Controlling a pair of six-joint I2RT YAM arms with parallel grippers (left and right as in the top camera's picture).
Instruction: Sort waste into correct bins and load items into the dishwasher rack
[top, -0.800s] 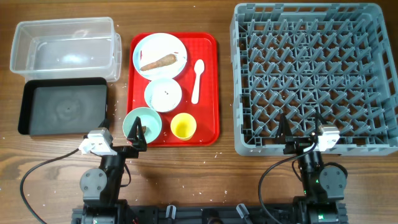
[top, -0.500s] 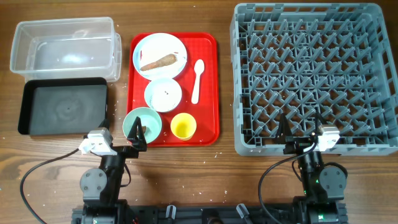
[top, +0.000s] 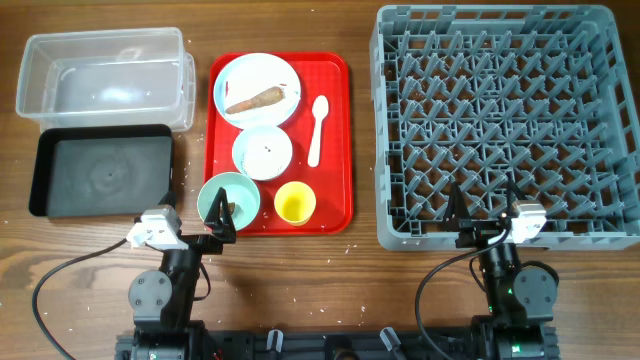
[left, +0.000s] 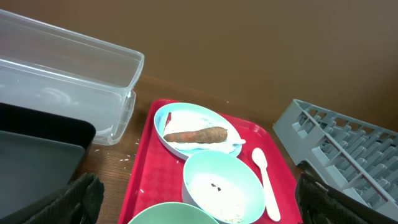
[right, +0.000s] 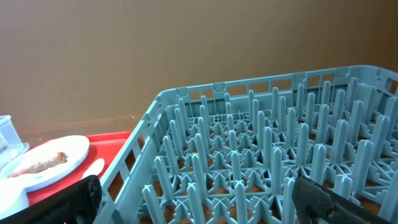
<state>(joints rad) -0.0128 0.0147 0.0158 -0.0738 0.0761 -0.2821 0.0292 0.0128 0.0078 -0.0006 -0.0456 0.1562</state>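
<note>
A carrot-like stick (top: 254, 99) lies on the pale blue plate (top: 258, 90) on a red tray (top: 335, 150), also in the left wrist view (left: 195, 135). The small pale bowl (top: 262, 152) holds tiny dark crumbs and rice grains (left: 221, 188). The mint-green bowl (top: 228, 199) holds a dark brown chunk. A yellow cup (top: 295, 203) and white spoon (top: 317, 129) sit beside them. The clear tub (top: 105, 78) and black tray (top: 101, 171) are at left. The grey rack (top: 505, 125) is at right. My left gripper (top: 215, 226) is open by the mint bowl. My right gripper (top: 475, 222) is open at the rack's front edge.
Small white crumbs are scattered on the wooden table in front of the red tray and near the black tray. Both arm bases stand at the table's front edge. The rack's upright pegs (right: 261, 155) fill the right wrist view.
</note>
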